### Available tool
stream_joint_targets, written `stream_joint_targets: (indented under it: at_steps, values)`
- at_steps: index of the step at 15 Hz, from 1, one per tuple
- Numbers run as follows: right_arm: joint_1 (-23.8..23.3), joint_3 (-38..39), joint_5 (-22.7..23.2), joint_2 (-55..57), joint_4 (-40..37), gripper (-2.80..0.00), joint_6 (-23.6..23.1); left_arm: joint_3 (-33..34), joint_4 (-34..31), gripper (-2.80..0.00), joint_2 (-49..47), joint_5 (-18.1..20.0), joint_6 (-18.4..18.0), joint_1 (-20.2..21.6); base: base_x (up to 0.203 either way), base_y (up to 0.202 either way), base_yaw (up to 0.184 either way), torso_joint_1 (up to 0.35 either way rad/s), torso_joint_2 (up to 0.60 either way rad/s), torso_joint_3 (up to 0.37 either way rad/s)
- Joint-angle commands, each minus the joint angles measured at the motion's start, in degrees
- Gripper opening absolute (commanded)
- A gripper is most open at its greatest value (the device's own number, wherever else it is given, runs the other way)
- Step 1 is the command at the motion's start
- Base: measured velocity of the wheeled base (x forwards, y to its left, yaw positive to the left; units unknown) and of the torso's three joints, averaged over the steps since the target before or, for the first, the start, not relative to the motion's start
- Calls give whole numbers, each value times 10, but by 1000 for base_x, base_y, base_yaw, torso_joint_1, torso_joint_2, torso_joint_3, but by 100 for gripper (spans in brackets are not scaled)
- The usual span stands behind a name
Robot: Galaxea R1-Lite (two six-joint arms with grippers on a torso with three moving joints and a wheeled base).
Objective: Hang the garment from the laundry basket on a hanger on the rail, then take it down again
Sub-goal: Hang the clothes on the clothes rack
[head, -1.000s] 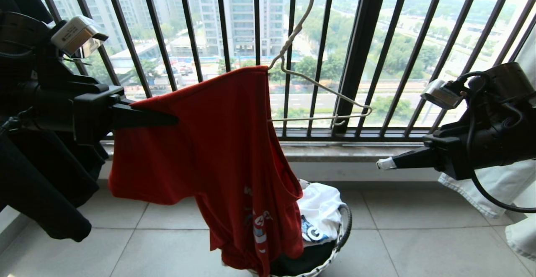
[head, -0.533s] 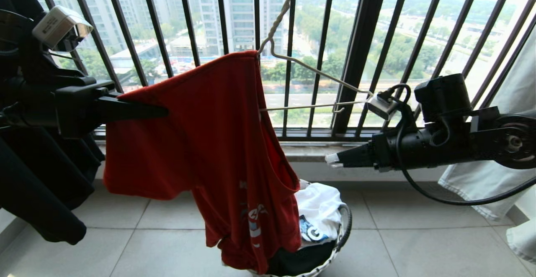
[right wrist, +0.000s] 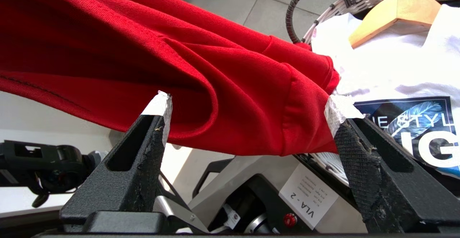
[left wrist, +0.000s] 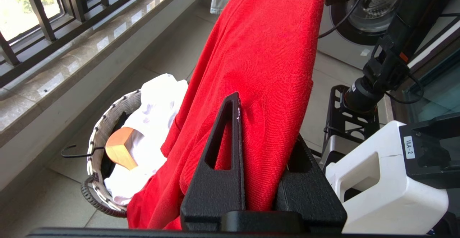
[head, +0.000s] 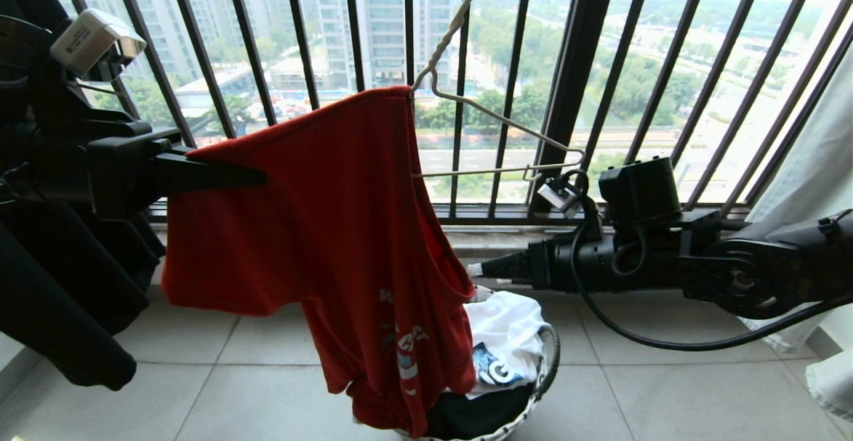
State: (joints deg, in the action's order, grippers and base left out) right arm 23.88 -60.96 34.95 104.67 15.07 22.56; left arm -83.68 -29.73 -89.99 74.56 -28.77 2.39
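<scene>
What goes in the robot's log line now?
left tool: shut on red T-shirt | right tool: open beside its neckline | hanger: half-dressed

The red T-shirt hangs across the middle, its hem over the laundry basket. Window bars wall off the far side. Bare floor tiles to the right give room (below the right gripper).

Head camera looks forward-down toward window bars. Both wrist cameras sit close behind their hands; all three share red garment and basket.
</scene>
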Motion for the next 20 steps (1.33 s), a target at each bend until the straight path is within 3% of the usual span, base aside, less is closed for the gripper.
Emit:
stream_joint_targets:
  at_steps: [1,10,11,13,17,20]
  values:
    - [4,1,1,8,1,0,1,1,-1,-280,3,4,-1,2,0,0,0,0,0,0]
    - [30,2,-1,16,1,-2,5,1,-1,-280,3,4,-1,2,0,0,0,0,0,0]
    - [33,2,-5,16,1,-280,5,1,-1,-280,3,4,-1,3,0,0,0,0,0,0]
    - [42,1,-28,22,3,-280,5,1,-1,-280,3,5,-1,3,0,0,0,0,0,0]
    - [45,1,-30,27,6,-280,7,1,-1,-280,3,5,-1,3,0,0,0,0,0,0]
    - [43,-5,-47,28,18,-280,35,1,-1,-280,4,5,-1,6,0,0,0,0,0,0]
